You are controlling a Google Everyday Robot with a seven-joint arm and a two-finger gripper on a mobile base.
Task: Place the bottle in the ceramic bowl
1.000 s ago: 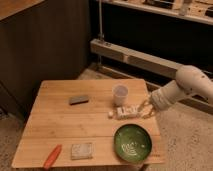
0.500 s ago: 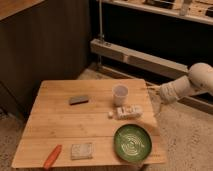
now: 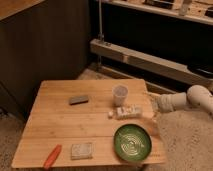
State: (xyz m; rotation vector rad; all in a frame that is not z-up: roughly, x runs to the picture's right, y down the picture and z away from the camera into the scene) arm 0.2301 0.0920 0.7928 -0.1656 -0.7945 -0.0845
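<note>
1. A wooden table (image 3: 65,125) stands in front of a dark wall.
2. The bottle (image 3: 127,111) lies on its side on the table, at 12 o'clock from the ceramic bowl (image 3: 132,142) and near it.
3. A white cup (image 3: 120,94) stands at the bottle's 12 o'clock.
4. The gripper (image 3: 151,101) is at the bottle's 2 o'clock, by the table edge. It is spread.
5. The arm (image 3: 197,97) is cut off at the right.

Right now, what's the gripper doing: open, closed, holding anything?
Gripper: open. It is at the right edge of the table, apart from the bottle, which lies on the table.
</note>
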